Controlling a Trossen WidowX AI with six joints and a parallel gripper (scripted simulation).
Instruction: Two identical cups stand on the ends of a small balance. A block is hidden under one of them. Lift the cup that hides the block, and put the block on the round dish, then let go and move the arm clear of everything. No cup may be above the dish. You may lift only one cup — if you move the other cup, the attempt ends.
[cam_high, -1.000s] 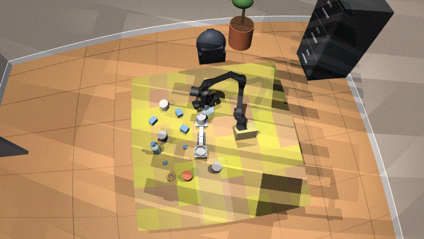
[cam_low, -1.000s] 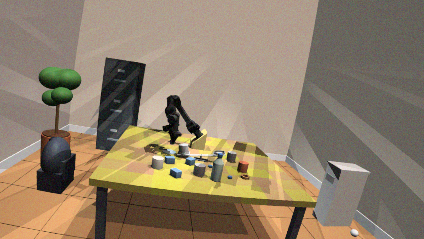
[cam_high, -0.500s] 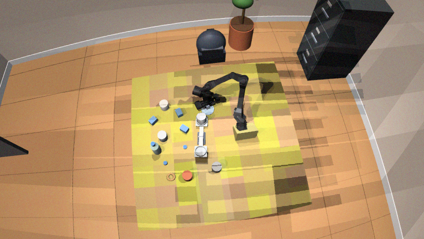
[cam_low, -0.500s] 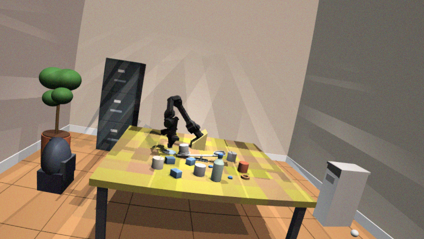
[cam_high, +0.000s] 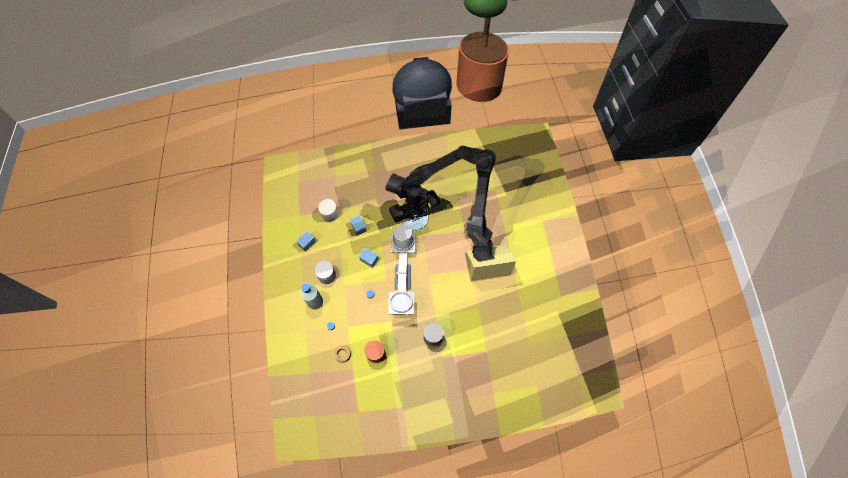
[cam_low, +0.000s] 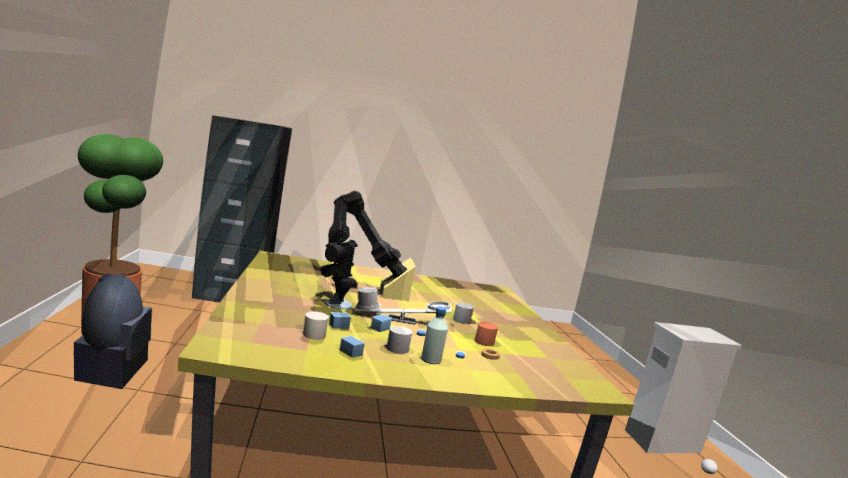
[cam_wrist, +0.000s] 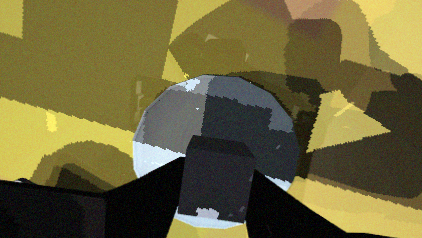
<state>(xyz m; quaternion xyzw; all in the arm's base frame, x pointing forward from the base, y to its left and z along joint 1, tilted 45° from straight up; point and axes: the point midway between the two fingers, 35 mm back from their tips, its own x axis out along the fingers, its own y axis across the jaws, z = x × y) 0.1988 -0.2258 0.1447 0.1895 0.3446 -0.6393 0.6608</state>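
Observation:
My gripper (cam_high: 415, 214) (cam_low: 341, 298) (cam_wrist: 215, 170) is shut on a dark grey block (cam_wrist: 216, 185) and holds it over the round dish (cam_high: 422, 223) (cam_low: 332, 305) (cam_wrist: 167, 117). Whether the block touches the dish cannot be told. A grey cup (cam_high: 402, 236) (cam_low: 367, 298) stands upright on the balance end beside the dish. The balance (cam_high: 402, 267) (cam_low: 409, 311) has no cup on its other end, where a raised ring (cam_high: 401, 303) (cam_low: 439, 305) shows. A similar grey cup (cam_high: 433, 334) (cam_low: 463, 312) stands on the table past that end. No cup is above the dish.
Several blue blocks (cam_high: 368, 257) (cam_low: 352, 346), a whitish cylinder (cam_high: 327, 209) (cam_low: 315, 325), a grey cylinder (cam_high: 324, 271) (cam_low: 399, 340) and a bottle (cam_high: 311, 296) (cam_low: 434, 341) stand across the balance from the arm base. A red cylinder (cam_high: 374, 350) (cam_low: 486, 334) and a ring (cam_high: 336, 353) lie farther off.

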